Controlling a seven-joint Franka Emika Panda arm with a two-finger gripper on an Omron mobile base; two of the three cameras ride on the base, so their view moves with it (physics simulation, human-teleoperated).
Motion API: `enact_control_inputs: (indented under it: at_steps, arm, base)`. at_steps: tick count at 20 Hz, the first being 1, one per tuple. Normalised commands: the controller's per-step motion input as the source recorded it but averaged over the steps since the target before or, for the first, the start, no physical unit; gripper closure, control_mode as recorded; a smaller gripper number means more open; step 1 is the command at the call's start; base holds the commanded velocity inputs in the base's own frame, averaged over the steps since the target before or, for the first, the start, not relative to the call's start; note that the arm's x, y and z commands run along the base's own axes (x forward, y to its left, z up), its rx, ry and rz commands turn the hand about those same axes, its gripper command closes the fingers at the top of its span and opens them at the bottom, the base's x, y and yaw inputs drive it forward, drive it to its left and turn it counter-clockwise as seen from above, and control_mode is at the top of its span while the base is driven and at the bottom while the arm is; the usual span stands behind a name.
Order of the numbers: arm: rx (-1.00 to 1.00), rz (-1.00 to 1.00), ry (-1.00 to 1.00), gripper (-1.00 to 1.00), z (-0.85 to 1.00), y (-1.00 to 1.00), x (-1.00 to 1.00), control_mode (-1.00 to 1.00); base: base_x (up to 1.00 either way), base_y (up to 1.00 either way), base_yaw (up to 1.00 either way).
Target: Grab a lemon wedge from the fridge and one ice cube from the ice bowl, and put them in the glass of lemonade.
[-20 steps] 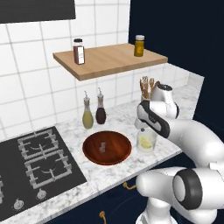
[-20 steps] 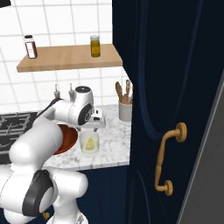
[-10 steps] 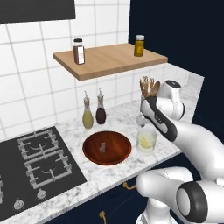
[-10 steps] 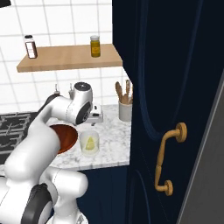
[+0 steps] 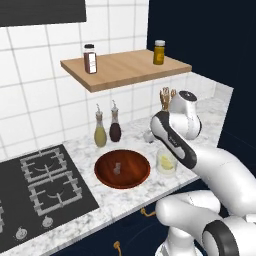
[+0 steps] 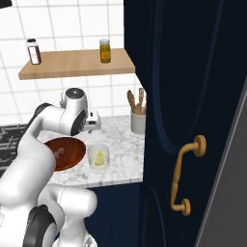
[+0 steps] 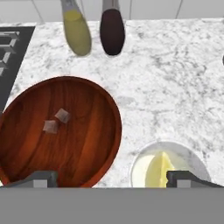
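Observation:
My gripper hangs open and empty above the counter, between the ice bowl and the glass of lemonade, and shows as well at gripper and gripper. The reddish-brown ice bowl holds two pale ice cubes, one ice cube beside the other ice cube. To its right stands the glass of lemonade with a yellow lemon wedge inside. The bowl and glass sit near the counter's front edge, as do bowl and glass. The fridge is out of view.
Two slim bottles stand behind the bowl. A grey cup of wooden utensils sits at the back right. A wooden shelf with two jars hangs overhead. The stove lies left. A navy cabinet door with a gold handle stands close on the right.
The hand has risen a little from over the glass and swung toward the bowl. Its jaws have opened slightly wider. The lemon wedge stays in the glass.

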Motion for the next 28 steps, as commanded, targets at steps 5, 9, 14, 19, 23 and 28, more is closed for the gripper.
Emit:
enact_control_inputs:
  at_steps: [5, 9, 14, 19, 23, 28]
  arm:
    - [-0.14, 0.02, 0.09, -1.0, 0.0, 0.82, -0.06, -1.0]
    - [-0.37, 0.0, 0.54, -1.0, 0.0, 0.89, 0.0, -1.0]
    - [-0.07, 0.01, 0.23, -1.0, -0.17, 0.35, 0.01, -1.0]
    - [0.14, -0.02, 0.04, -1.0, -0.75, 0.0, 0.0, -1.0]
    - [0.13, -0.01, 0.01, -1.0, -0.69, 0.07, 0.0, -1.0]
    - [0.0, 0.0, 0.0, -1.0, -0.17, 0.16, 0.0, -1.0]
  base:
    - [0.0, 0.0, 0.0]
    - [0.0, 0.0, 0.0]
    - [0.0, 0.0, 0.0]
    - [0.0, 0.0, 0.0]
    - [0.0, 0.0, 0.0]
    - [0.0, 0.0, 0.0]
